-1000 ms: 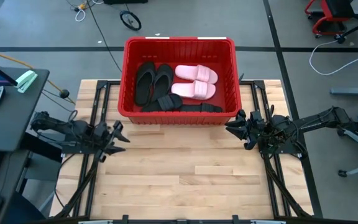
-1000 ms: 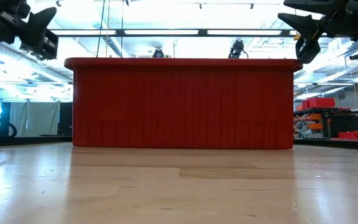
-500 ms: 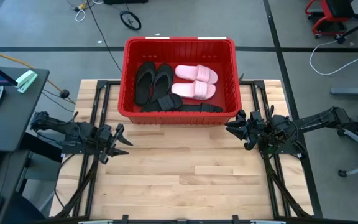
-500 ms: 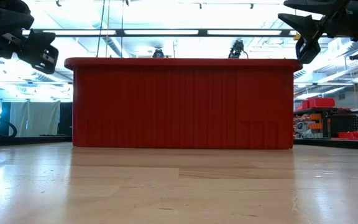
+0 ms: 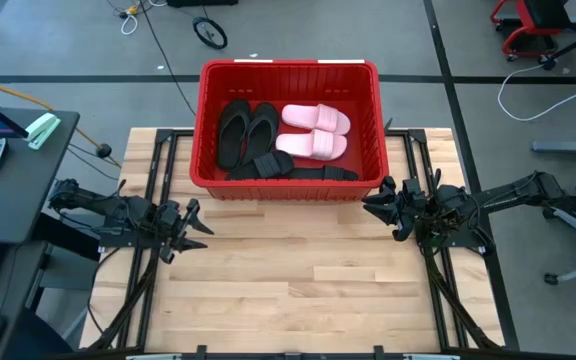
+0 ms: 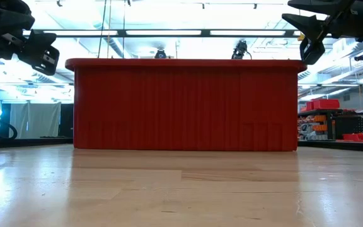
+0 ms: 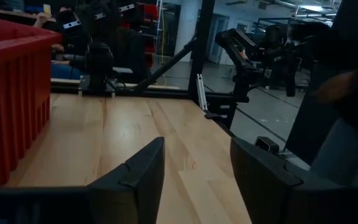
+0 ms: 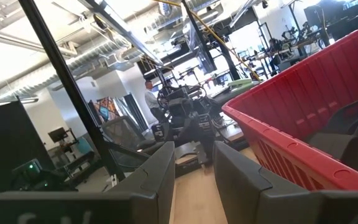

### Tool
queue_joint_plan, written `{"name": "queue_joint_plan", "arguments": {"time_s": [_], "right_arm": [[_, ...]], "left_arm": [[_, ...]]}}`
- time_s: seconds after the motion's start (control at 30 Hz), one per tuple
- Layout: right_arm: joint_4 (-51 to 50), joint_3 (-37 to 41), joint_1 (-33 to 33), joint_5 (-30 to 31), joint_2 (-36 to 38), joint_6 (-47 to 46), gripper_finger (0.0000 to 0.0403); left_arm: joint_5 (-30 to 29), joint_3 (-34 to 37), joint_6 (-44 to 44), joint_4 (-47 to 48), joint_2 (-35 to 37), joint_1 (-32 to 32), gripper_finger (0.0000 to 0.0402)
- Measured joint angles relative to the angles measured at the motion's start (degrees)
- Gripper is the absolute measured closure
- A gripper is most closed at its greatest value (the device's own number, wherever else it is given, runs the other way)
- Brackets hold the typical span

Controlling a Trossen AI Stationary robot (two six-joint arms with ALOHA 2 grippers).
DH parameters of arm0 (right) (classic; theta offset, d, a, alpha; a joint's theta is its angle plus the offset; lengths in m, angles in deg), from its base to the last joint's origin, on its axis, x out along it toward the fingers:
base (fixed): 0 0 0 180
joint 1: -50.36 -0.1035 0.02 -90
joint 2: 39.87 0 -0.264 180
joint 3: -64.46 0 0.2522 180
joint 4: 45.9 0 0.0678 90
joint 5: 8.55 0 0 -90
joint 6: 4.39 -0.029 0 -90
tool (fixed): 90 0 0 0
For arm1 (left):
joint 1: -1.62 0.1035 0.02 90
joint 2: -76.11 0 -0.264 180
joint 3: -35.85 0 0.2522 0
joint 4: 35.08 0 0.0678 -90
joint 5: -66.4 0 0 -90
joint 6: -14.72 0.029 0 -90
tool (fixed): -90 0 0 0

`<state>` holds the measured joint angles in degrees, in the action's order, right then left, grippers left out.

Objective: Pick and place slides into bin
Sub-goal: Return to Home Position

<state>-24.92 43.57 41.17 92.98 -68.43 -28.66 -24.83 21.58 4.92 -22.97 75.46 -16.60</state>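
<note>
Looking straight down, finds the slides (image 5: 313, 132) (pink pair, black pair, thong pair) all inside the bin (image 5: 288, 67) at the bench's (image 5: 298, 290) far edge; places left end effector (image 5: 190, 222) and right end effector (image 5: 373, 203) above bare wood beside its near corners, both empty; from bench level, meets only the bin's ribbed wall; past the left wrist, sees fingers (image 7: 135, 177) spread wide; past the right wrist, a narrower open gap.

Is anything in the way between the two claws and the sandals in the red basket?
Only the front wall of the basket. The left gripper and right gripper hang open outside its front corners; the sandals lie inside. Nothing else visible stands between.
</note>
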Motion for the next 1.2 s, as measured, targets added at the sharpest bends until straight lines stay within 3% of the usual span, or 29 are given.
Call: {"name": "queue_joint_plan", "arguments": {"time_s": [0.3,0.47,0.67,0.87,1.03,1.2], "right_arm": [[-0.04,0.00,0.00,0.00,0.07,-0.19,0.0287],[-4.65,0.02,-0.23,-0.92,1.80,8.19,0.0287],[-10.48,0.02,-2.14,-0.33,9.43,14.35,0.0287],[-16.83,-0.01,-2.34,-6.65,16.10,15.12,0.0287],[-20.42,0.02,-2.40,-8.02,19.11,13.06,0.0287],[-22.38,0.02,-4.66,-16.19,21.48,18.86,0.0287]], "left_arm": [[0.00,0.02,0.02,-0.25,0.00,0.00,0.0209],[0.00,0.02,0.03,-0.50,-0.03,0.00,0.0210],[0.00,0.03,0.00,-0.52,-0.07,0.00,0.0216],[0.00,0.04,0.04,-0.52,-0.09,0.00,0.0210],[0.00,0.04,0.03,-0.52,-0.09,0.00,0.0212],[0.00,0.04,0.02,-0.52,-0.07,-0.02,0.0215]]}}
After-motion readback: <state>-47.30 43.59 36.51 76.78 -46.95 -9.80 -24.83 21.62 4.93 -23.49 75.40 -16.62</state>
